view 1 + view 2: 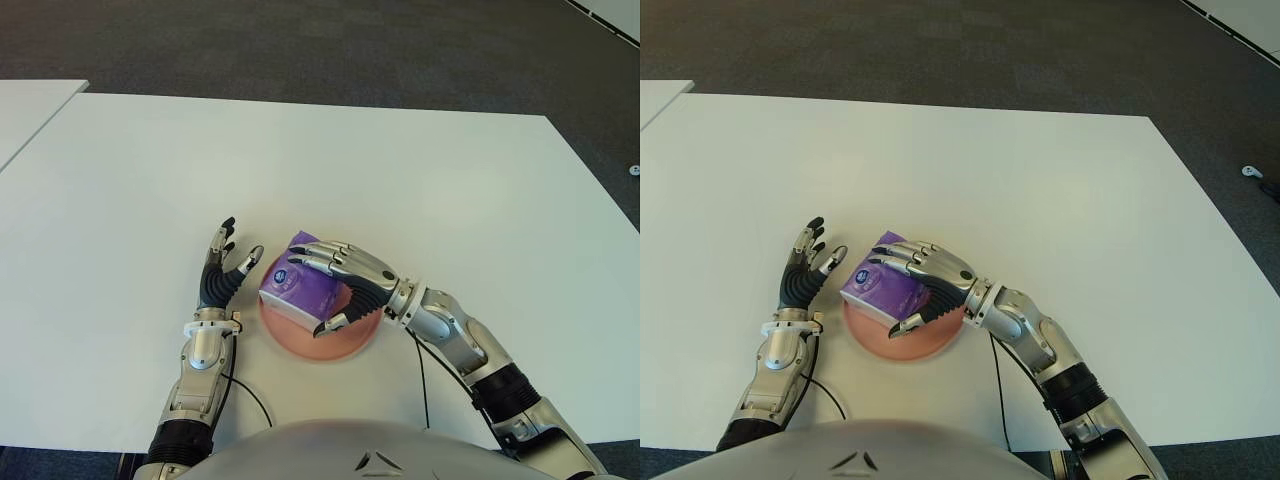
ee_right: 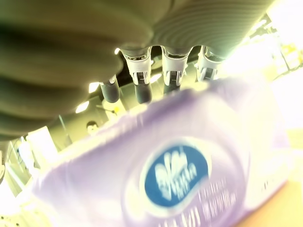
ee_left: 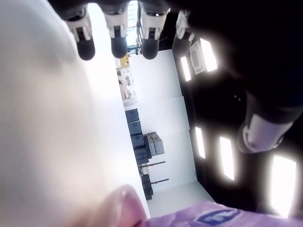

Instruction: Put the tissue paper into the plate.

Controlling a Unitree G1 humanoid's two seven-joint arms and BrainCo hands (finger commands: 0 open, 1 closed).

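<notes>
A purple tissue pack [image 1: 292, 290] with a blue oval logo lies tilted in the pink plate [image 1: 300, 346] near the table's front edge. My right hand [image 1: 316, 290] reaches in from the right and covers the pack. Its fingers [image 1: 318, 256] stretch across the top and the thumb is out by the near corner; the hand is open over the pack. The right wrist view shows the pack [image 2: 175, 175] close under the palm, with the fingertips [image 2: 142, 92] at its far edge. My left hand [image 1: 228, 258] shows just left of the plate, fingers spread, holding nothing.
The white table [image 1: 330, 170] stretches far and to both sides of the plate. A second white table's corner [image 1: 30, 105] shows at the far left. Dark carpet lies beyond. Cables run from both wrists toward my body.
</notes>
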